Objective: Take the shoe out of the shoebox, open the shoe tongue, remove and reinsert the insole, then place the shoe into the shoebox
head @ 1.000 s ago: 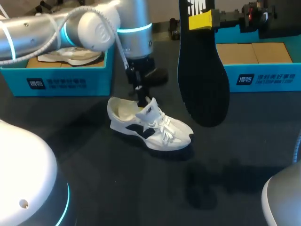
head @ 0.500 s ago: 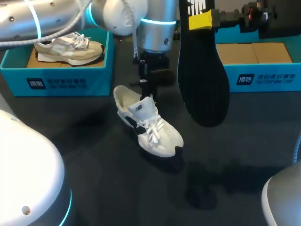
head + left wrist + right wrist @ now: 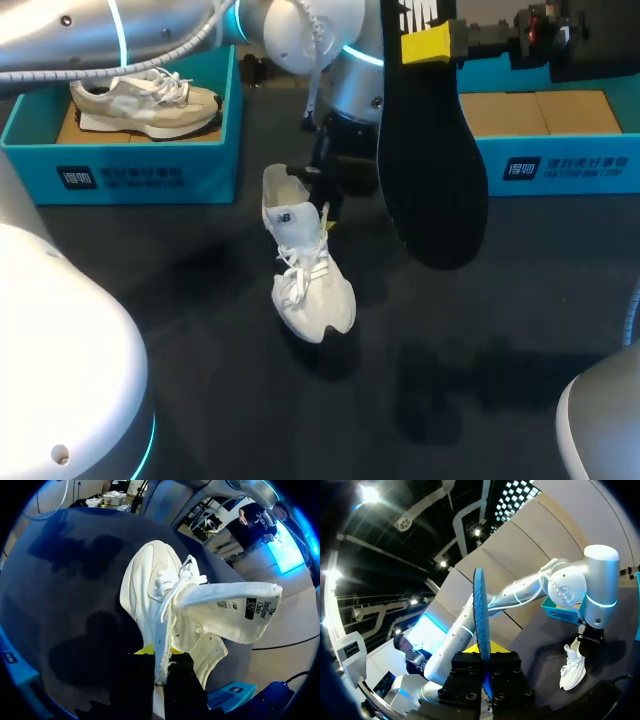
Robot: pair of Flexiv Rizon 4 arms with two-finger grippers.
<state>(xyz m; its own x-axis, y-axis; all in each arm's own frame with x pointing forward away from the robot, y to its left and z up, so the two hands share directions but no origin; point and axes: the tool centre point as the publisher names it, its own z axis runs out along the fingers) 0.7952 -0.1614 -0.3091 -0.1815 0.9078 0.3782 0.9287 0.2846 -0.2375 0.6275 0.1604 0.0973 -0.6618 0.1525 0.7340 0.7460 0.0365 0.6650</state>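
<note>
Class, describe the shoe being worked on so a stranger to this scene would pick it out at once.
Over the dark table, just right of the left teal shoebox, hangs a white shoe, toe toward the camera. Unlike the beige shoe inside that box, it is held above bare table, the left gripper pinching its laced edge.

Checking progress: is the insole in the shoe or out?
Out: the right gripper holds the insole aloft, apart from the shoe held over the table.
</note>
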